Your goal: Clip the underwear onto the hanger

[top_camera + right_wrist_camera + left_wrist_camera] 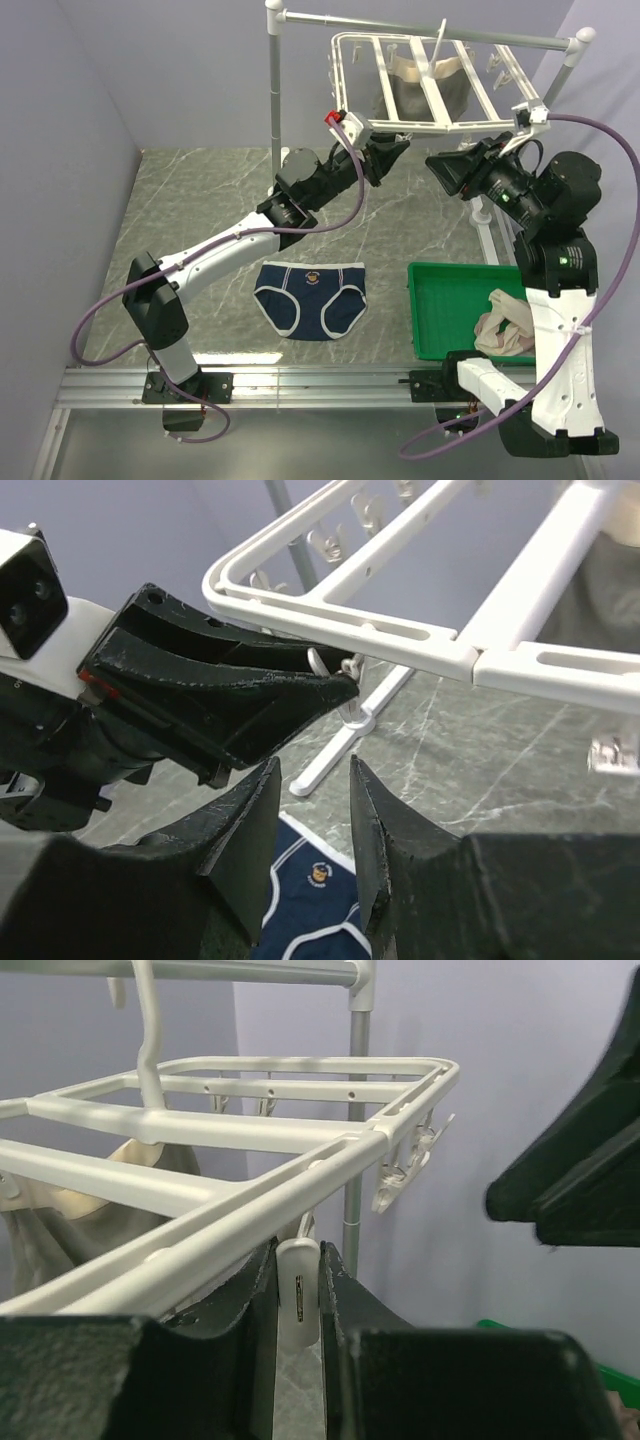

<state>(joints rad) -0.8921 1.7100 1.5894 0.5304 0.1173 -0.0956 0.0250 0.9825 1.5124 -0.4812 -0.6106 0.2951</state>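
Pretty cramped under the front rail of the hanger (440,125): left end effector (400,148) is pinched on a clip (297,1295), right end effector (312,775) hangs just beside it, fingers apart. Open surface (200,200) left of the underwear (309,300); green tray (415,310) walls off the right.

L arm (230,245) stretched fwd, raised; L gripper (398,148) pinched on clip (298,1295). R arm (565,270) upright, wrist turned left; R gripper (312,780) jaws apart, narrow gap, empty.

A robotics lab cell: plain lilac partition walls (60,150) box in a marble-patterned table (200,200) edged by an aluminium mounting rail (300,385).
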